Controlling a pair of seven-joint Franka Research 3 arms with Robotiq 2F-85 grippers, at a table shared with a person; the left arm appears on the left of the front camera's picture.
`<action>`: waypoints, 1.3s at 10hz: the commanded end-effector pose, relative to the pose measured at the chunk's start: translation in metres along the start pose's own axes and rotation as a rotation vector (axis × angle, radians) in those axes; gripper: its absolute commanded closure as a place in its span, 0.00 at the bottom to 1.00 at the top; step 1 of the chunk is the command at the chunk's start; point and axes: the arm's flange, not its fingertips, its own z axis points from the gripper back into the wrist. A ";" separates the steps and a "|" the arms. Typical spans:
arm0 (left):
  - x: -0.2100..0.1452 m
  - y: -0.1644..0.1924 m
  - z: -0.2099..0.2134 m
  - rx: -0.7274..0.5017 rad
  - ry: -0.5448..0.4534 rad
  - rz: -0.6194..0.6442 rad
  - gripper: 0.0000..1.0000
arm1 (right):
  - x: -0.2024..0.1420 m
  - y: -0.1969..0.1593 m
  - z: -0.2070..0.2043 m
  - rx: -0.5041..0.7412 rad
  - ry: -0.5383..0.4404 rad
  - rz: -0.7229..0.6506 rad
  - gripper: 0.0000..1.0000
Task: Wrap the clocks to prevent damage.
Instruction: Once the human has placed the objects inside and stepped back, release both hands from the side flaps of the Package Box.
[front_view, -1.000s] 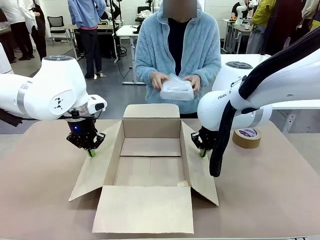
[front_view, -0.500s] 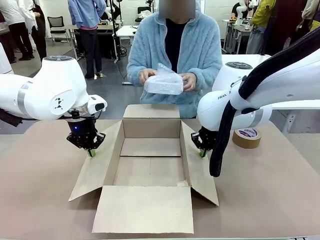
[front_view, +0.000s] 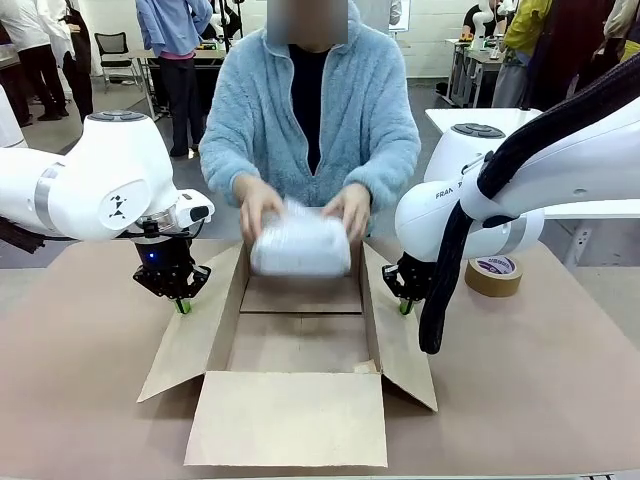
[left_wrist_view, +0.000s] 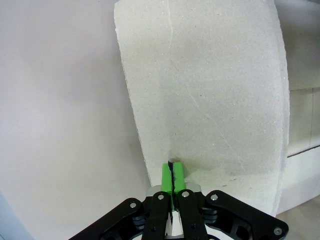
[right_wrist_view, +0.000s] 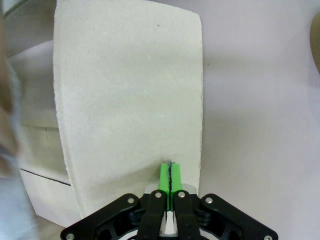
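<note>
Bubble-wrapped clocks in 2 hands over cardboard box; left fingers and right fingers together ("FRAN" on right arm).

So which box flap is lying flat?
The near flap, closest to the camera, lies flat. The left flap and right flap slant down, under the closed left gripper and right gripper.

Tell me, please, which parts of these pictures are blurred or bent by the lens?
Front view: the wrapped bundle and the person's hands are smeared by motion, the cardboard box is sharp. Left wrist view: the left flap has bowed edges from the wide lens and looks washed out. Right wrist view: a blurred pale smear at the left edge; the right flap also curves.
</note>
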 end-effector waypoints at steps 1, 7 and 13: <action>0.000 -0.002 0.000 0.024 -0.001 0.007 1.00 | -0.002 0.003 -0.004 -0.021 -0.001 -0.015 0.99; 0.000 -0.002 0.000 0.024 -0.001 0.007 1.00 | -0.002 0.003 -0.004 -0.021 -0.001 -0.015 0.99; 0.000 -0.002 0.000 0.024 -0.001 0.007 1.00 | -0.002 0.003 -0.004 -0.021 -0.001 -0.015 0.99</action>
